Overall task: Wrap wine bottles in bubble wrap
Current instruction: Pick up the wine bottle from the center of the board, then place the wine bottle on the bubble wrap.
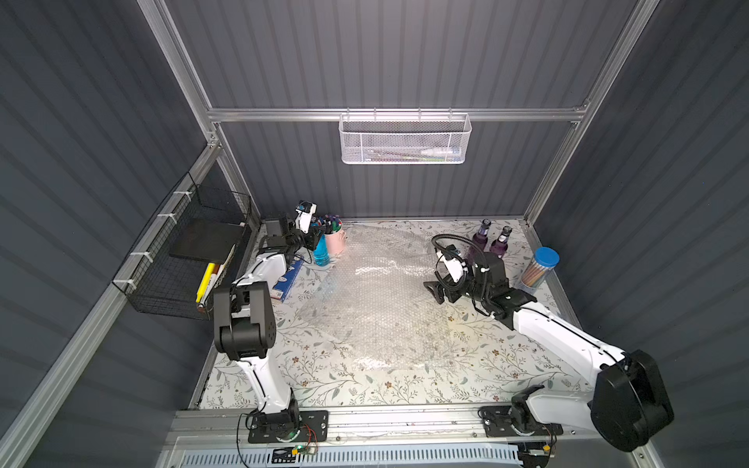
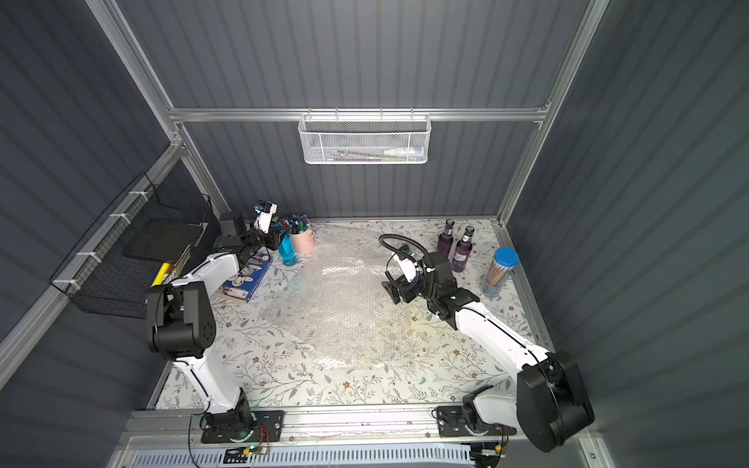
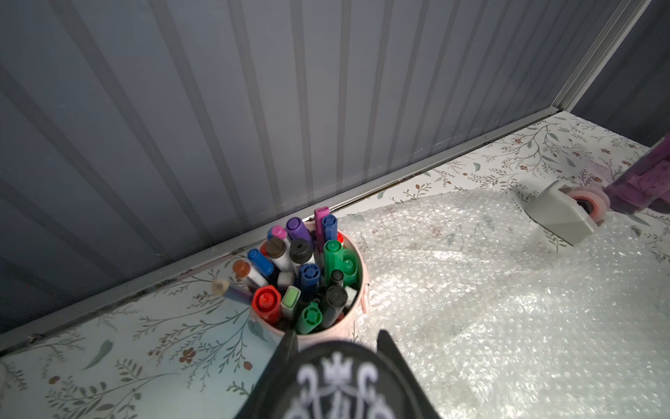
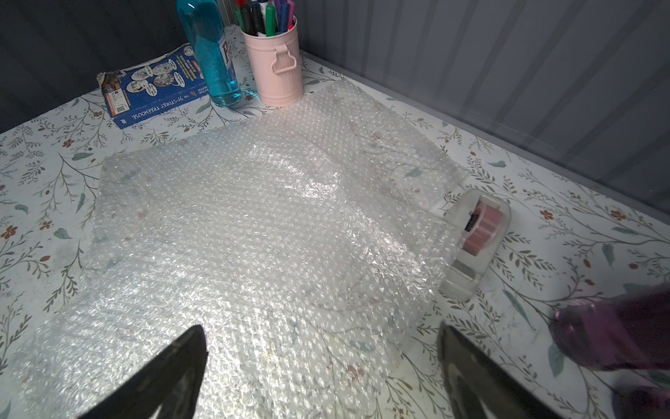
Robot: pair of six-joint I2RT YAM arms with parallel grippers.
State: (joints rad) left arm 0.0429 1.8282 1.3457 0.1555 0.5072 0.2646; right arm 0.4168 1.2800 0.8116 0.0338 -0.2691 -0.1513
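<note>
Grip on blue bottle (image 1: 320, 253) at the back corner

Your left gripper (image 3: 335, 333) is pinching the blue bottle by its dark cap (image 3: 337, 384), which is showing a white crest with no readable words. The bottle is standing upright on the floral table (image 1: 364, 389), between a pink metal cup (image 4: 279, 69) of markers (image 3: 304, 275) and a blue book (image 4: 152, 90) whose spine is reading "THE 91-STOREY TREEHOUSE". The bottle's own label is looking too blurred to read.

Your right gripper (image 4: 322, 362) is hanging with its jaws spread wide and holding nothing, above the edge of the bubble wrap (image 4: 253, 235). That wrap, clear, shiny and dimpled, is lying flat across the middle of the table, one edge overlapping a grey tape dispenser (image 4: 475, 235) carrying a pink roll.

Two purple bottles (image 1: 480, 241) (image 1: 499, 246) are standing upright just beyond the right gripper, their labels too small to read, with a clear blue-lidded tube of coloured pencils (image 1: 537, 269) standing near them
</note>
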